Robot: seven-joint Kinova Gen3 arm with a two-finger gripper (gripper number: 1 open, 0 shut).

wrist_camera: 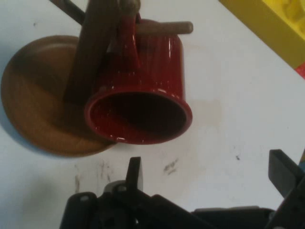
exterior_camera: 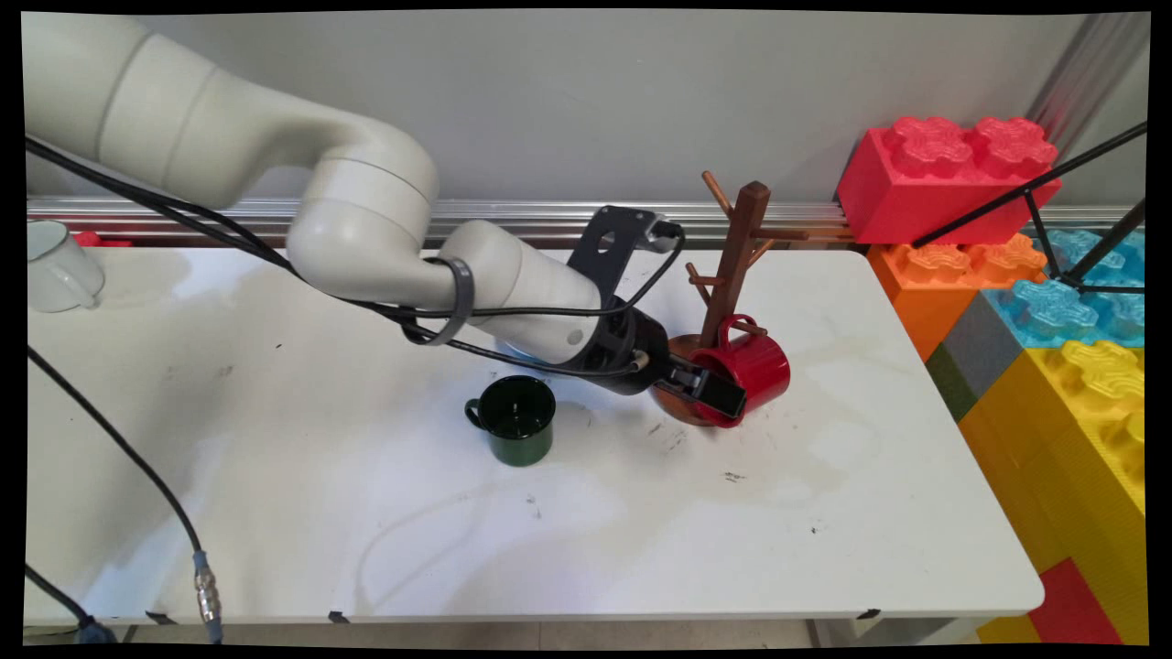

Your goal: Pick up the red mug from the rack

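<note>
A robotics laboratory test bench: a white robot arm (exterior_camera: 366, 238) trailing black cables (exterior_camera: 119, 448) reaches in from the upper left of the frame over a scuffed, stained white table (exterior_camera: 549, 531) set against a plain grey wall (exterior_camera: 595, 91) with an aluminium rail (exterior_camera: 513, 215) along its foot. Household props stand on the table: a wooden mug tree (exterior_camera: 732, 275) carrying a red mug (exterior_camera: 755, 366) at centre right, a green mug (exterior_camera: 517, 421) at centre, a white mug (exterior_camera: 55, 265) at the far left edge. Oversized toy building blocks (exterior_camera: 1035, 302) in red, orange, blue and yellow are stacked at the right edge of the frame.
</note>
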